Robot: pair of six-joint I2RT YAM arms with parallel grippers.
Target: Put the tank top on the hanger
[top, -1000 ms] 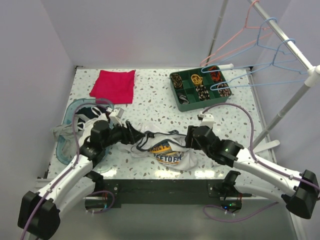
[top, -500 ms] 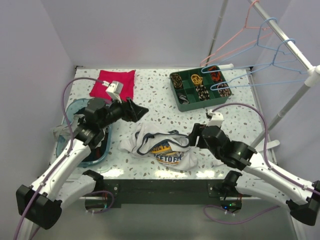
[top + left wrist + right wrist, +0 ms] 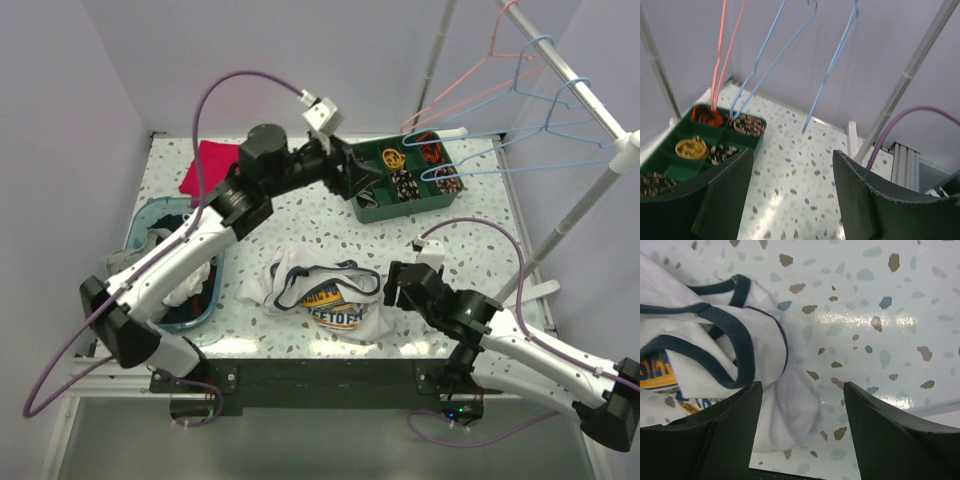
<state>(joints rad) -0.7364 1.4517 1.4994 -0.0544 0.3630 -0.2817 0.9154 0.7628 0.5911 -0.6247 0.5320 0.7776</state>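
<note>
Speckled table [image 3: 300,215]: green tray [image 3: 400,208] under blue hangers [image 3: 830,67], tank top [image 3: 330,295] crumpled; L+R jaws released, empty.

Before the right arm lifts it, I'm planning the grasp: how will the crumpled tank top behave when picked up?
Probably floppy: the tank top lies bunched in folds on the table, so it should sag from any pinched point. Likely light: it looks like thin cloth. Its navy trim loops loosely, so a pinch may lift one layer alone.

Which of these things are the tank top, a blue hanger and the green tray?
tank top [image 3: 328,298], top view, on its chest graphic.
blue hanger [image 3: 829,67], left wrist view, on its slanted wire.
green tray [image 3: 372,210], top view, on its near wall.
</note>
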